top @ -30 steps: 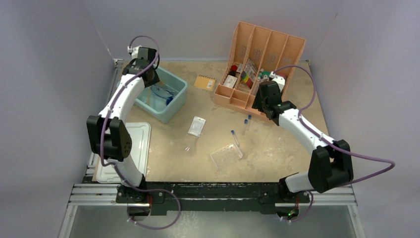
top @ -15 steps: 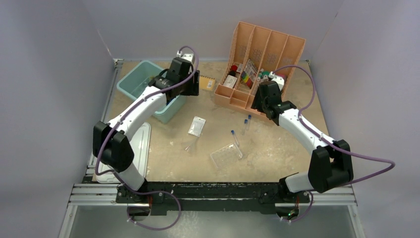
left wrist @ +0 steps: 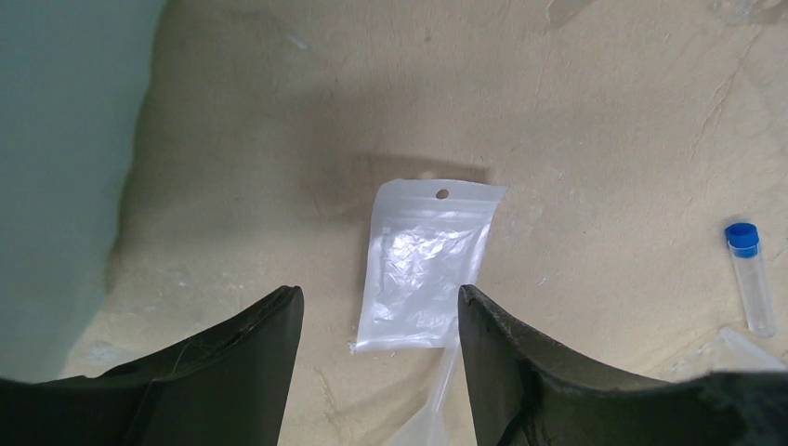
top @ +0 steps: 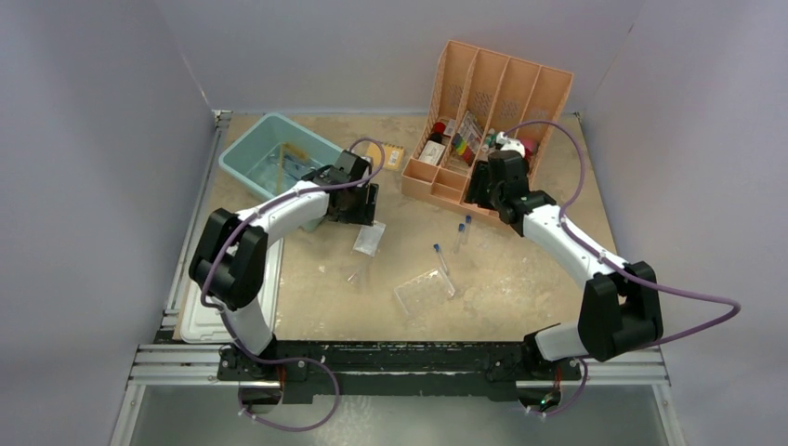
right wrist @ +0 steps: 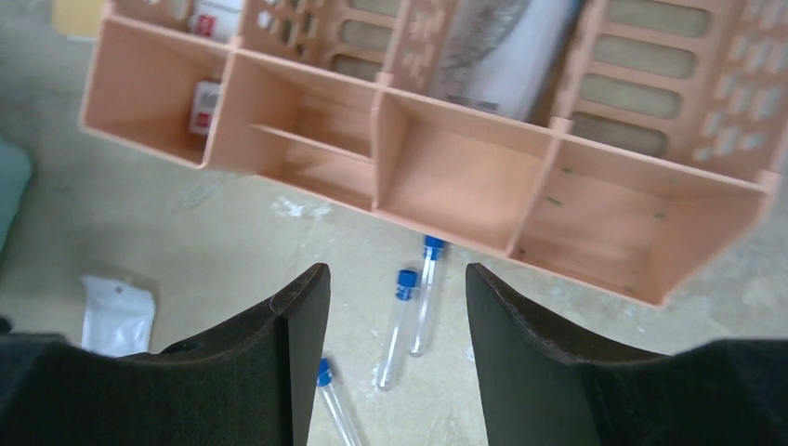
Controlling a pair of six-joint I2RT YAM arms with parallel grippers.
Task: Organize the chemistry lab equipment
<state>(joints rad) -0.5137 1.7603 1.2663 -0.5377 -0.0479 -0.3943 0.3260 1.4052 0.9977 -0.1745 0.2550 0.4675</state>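
Your left hand [left wrist: 379,311] was partly open and empty. It hung over the small clear bag [left wrist: 427,265], which lay flat on the desk [left wrist: 604,121] near the teal bin [top: 251,139]. In the left wrist view the bag showed between the two fingers, its hole-punched end on the far side. Your right hand [right wrist: 395,279] was also partly open and held nothing, poised near the front edge of the peach divider [right wrist: 465,177]. Below it, two blue-capped test tubes [right wrist: 418,293] lay side by side on the desk with their caps toward the divider. A third tube [left wrist: 751,279] lay apart from them, between that pair and the bag. The clear plastic tube rack [top: 423,293] sat further toward the near edge of the desk, just beside the third tube.
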